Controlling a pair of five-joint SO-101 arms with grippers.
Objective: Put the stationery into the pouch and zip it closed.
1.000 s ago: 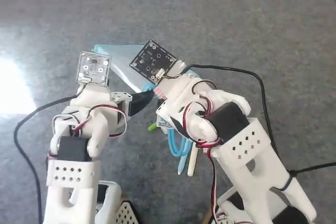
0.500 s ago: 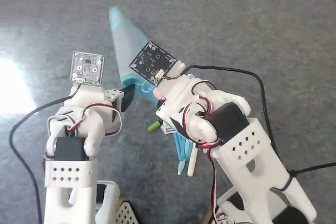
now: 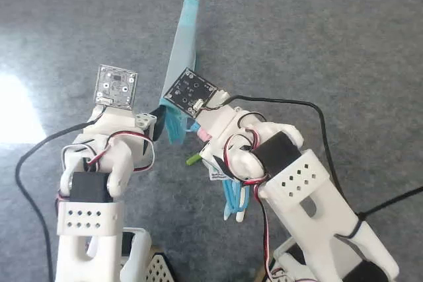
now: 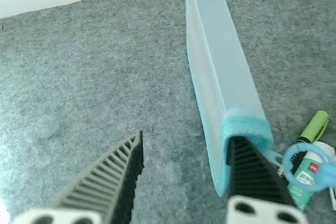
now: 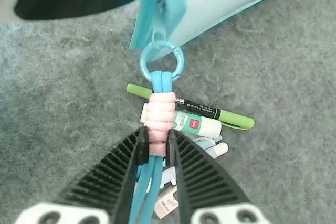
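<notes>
Pale, see-through blue pouch (image 3: 182,44) with teal trim, long and narrow across the grey carpet (image 3: 330,51). Far end toward the white wall, near end between the two arms.

At that near end, on the zip, a blue ring (image 5: 161,62) tied to a blue cord (image 5: 149,182) wrapped in a pink sleeve (image 5: 159,114). Right gripper (image 5: 156,135) clamped tight on the pink sleeve, cord running back between its fingers. Left gripper (image 4: 186,140) partly open: one finger tucked against the pouch's teal end, the other apart over bare carpet.

Just beside the pouch's near end and outside it, on the carpet: a green pen (image 5: 210,113) and a glue stick (image 5: 197,124) with a white and green label and small red print. Beneath them, small white pieces too jumbled to tell apart.

From above, most of that pile hidden under the right arm, with a green tip and a white stick (image 3: 243,209) poking out. Black cable (image 3: 324,117) looping over the carpet beside the right arm.
</notes>
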